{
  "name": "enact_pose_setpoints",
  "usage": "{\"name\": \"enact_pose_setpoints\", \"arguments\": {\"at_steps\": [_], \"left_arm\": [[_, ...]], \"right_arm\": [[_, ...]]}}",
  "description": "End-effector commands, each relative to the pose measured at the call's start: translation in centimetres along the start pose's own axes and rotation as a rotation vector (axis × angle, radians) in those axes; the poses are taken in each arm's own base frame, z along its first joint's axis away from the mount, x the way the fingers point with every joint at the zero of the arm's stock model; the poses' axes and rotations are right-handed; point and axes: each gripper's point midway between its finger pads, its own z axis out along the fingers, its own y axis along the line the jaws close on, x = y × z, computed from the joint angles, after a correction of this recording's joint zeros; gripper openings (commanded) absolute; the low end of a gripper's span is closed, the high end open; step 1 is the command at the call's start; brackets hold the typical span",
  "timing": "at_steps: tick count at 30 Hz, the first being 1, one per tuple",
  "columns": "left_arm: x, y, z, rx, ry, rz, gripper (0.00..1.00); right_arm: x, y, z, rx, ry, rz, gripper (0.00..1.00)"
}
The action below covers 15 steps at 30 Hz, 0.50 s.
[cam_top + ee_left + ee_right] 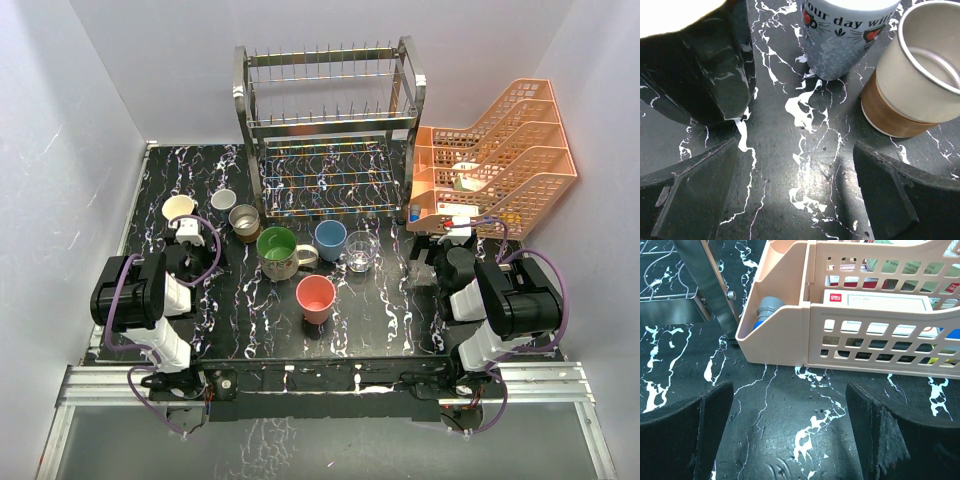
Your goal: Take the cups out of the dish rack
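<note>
The chrome dish rack (330, 130) stands at the back of the table, and I see no cup on its tiers. All the cups stand on the black marble mat: a black cup with cream inside (180, 210), a small grey cup (224, 200), a brownish metallic cup (244, 221), a cream mug with green inside (278, 250), a light-blue tumbler (330, 238), a clear glass (361, 251) and a salmon-pink tumbler (316, 297). My left gripper (187, 245) is open and empty just in front of the black cup (705, 65), grey cup (845, 35) and metallic cup (910, 85). My right gripper (445, 245) is open and empty.
Orange lattice tiered trays (500, 150) stand at the back right, close ahead of my right gripper (790, 435), with their front wall (865, 325) facing it. A leg of the rack (705, 280) stands left of the trays. White walls surround the table.
</note>
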Motion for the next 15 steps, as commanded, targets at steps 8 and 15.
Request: {"name": "enact_pose_setpoints", "arguments": {"at_steps": [8, 15], "left_arm": [[-0.54, 0.67, 0.37, -0.033, -0.006, -0.016, 0.97], [-0.47, 0.72, 0.5, -0.036, 0.0, -0.011, 0.97]], "right_arm": [[-2.29, -0.35, 0.81, 0.015, -0.073, 0.004, 0.98], [-2.32, -0.39, 0.82, 0.017, -0.074, 0.005, 0.98]]}}
